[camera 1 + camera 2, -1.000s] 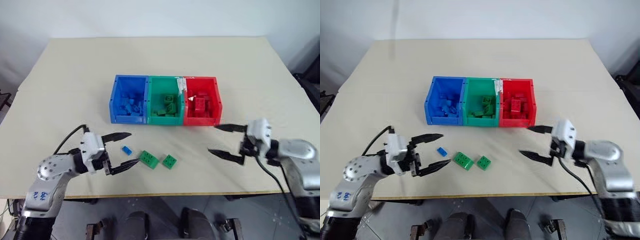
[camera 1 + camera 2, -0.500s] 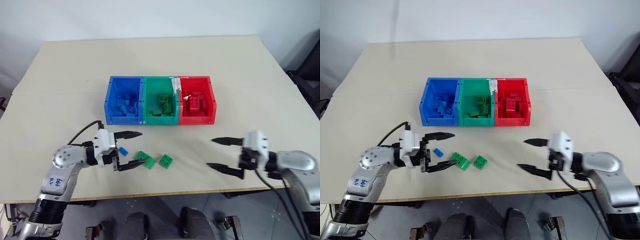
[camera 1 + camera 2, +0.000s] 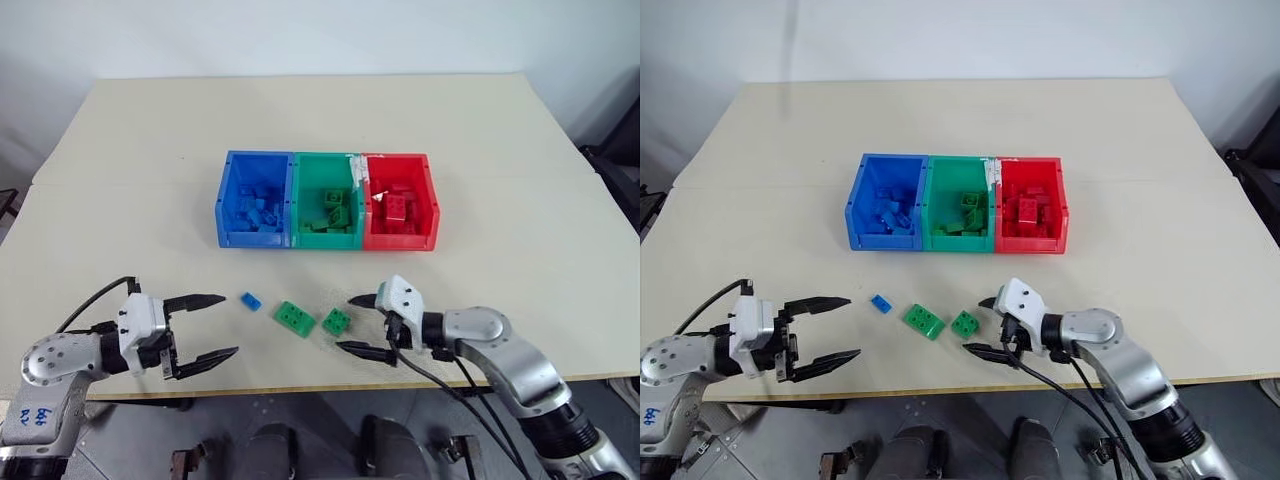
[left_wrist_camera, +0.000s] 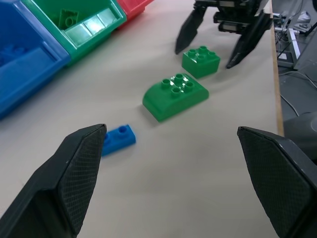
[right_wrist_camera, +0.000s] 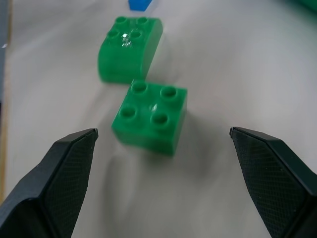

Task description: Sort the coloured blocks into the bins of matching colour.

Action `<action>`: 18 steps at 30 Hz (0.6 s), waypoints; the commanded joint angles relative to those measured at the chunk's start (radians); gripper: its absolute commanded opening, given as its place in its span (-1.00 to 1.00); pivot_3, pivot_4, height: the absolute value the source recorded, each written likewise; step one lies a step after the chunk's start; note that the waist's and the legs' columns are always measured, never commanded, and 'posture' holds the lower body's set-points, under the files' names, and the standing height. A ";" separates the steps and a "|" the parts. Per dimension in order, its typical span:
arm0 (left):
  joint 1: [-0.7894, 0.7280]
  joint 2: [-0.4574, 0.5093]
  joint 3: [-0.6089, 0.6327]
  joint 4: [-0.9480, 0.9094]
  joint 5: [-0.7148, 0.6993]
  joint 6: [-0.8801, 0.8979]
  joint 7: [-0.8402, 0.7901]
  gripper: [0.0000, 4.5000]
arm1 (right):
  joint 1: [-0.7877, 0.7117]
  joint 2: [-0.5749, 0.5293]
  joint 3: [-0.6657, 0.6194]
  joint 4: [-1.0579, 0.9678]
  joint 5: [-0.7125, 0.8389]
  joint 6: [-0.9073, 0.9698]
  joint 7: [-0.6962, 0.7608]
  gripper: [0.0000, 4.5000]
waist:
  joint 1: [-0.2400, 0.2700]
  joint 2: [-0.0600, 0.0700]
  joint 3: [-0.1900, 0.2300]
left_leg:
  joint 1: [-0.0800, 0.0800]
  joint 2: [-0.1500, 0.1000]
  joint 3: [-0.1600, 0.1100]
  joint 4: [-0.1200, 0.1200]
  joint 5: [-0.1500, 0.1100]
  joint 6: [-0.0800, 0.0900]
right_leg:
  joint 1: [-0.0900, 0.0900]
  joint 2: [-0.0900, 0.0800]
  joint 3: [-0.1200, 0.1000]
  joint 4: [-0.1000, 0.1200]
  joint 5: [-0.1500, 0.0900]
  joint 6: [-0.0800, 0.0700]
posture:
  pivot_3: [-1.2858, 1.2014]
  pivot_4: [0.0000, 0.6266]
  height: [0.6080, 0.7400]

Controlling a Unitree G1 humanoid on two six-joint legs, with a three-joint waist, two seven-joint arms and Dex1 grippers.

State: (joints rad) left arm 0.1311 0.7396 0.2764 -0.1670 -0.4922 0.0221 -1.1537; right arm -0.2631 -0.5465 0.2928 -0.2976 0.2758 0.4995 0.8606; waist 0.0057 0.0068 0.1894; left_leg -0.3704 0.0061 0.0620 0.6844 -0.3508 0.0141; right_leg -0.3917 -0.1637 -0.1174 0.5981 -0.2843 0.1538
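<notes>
Three joined bins (image 3: 327, 243) in a row near the middle of the table (image 3: 500, 140), blue at the robot's left, green in the centre, red at the right, open tops up and each already holding bricks of its own colour. Probably set close in front so that either arm can reach over the near wall and drop a piece in.

Three bricks loose on the table, all on the near side of the bins and well apart from them: a curved-top green brick (image 3: 295, 318) in front of the green bin, a square green four-stud brick (image 3: 336, 321) just beside it toward the red bin's side, and a small flat blue brick (image 3: 250, 300) in front of the blue bin. Judged: sorting nearly done, these three left.

Right gripper (image 3: 362, 324) low over the table, on the red-bin side of the square green brick, pointing across at it, jaws spread wide with the brick lying ahead of the gap, no contact visible, nothing held. Looks lined up to take that brick next, though that is only a reading.

Left gripper (image 3: 208, 326) nearer the table's front edge than the blue brick, out past the blue bin's end, fingers (image 4: 81, 173) wide apart, empty, touching nothing.
</notes>
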 commanded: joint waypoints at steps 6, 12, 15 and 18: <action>0.017 0.000 0.042 -0.062 -0.036 0.029 0.029 1.00 | -0.019 0.058 0.035 0.014 -0.037 0.006 -0.030 0.99 | -0.008 -0.001 0.000 | 0.000 0.000 0.000 0.000 0.000 0.000 | 0.000 0.000 0.000 0.001 0.000 0.000 | 0.03 -0.52 1.00; 0.009 -0.004 0.037 -0.074 -0.045 0.042 0.045 1.00 | -0.036 0.060 0.023 0.027 -0.041 0.001 -0.025 0.25 | -0.008 -0.001 0.000 | 0.000 0.000 0.000 0.000 0.000 0.000 | 0.000 0.000 0.000 0.001 0.000 0.000 | 0.03 -0.52 1.00; 0.008 -0.009 0.038 -0.078 -0.044 0.045 0.055 1.00 | -0.042 0.053 0.000 0.029 -0.020 -0.030 0.006 -0.21 | -0.008 -0.001 0.000 | 0.000 0.000 0.000 0.000 0.000 0.000 | -0.001 0.000 0.000 0.001 0.000 0.000 | 0.03 -0.52 1.00; 0.009 -0.035 0.059 -0.085 -0.054 0.054 0.096 1.00 | -0.090 0.061 -0.066 0.037 0.023 -0.022 0.013 -0.35 | -0.008 -0.001 0.000 | 0.000 0.000 0.000 0.000 0.000 0.000 | 0.000 0.000 0.000 0.001 0.000 0.000 | 0.03 -0.52 1.00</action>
State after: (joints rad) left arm 0.1371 0.7147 0.2978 -0.2218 -0.5139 0.0753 -1.0816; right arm -0.3176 -0.4952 0.2906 -0.2398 0.2494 0.4831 0.8658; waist -0.0027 0.0060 0.1890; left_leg -0.3706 0.0061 0.0621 0.6844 -0.3510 0.0143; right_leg -0.3923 -0.1637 -0.1170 0.5988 -0.2844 0.1534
